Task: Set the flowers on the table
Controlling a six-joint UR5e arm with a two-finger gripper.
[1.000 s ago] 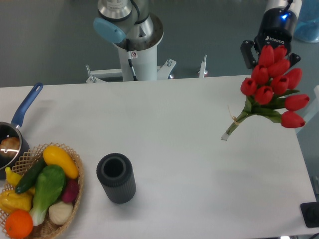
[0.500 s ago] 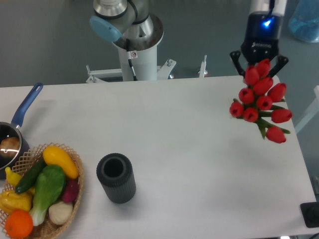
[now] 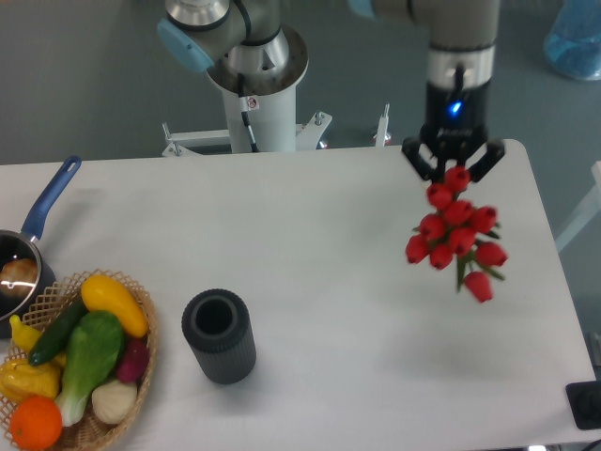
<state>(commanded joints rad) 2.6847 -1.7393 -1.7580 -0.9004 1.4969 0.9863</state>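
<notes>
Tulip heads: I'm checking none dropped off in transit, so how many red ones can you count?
About 10 show on the flowers, clustered below the gripper over the table right side; others may be hidden behind them.

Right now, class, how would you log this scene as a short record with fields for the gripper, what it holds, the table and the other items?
gripper: gripper shut on the flowers, above the table's right part
flowers: flowers red tulips, hanging from the gripper
table: table white
cylinder: dark ribbed cylinder upright, front left of centre
basket: basket of vegetables, front left corner
pan: blue-handled pan at left edge
</notes>
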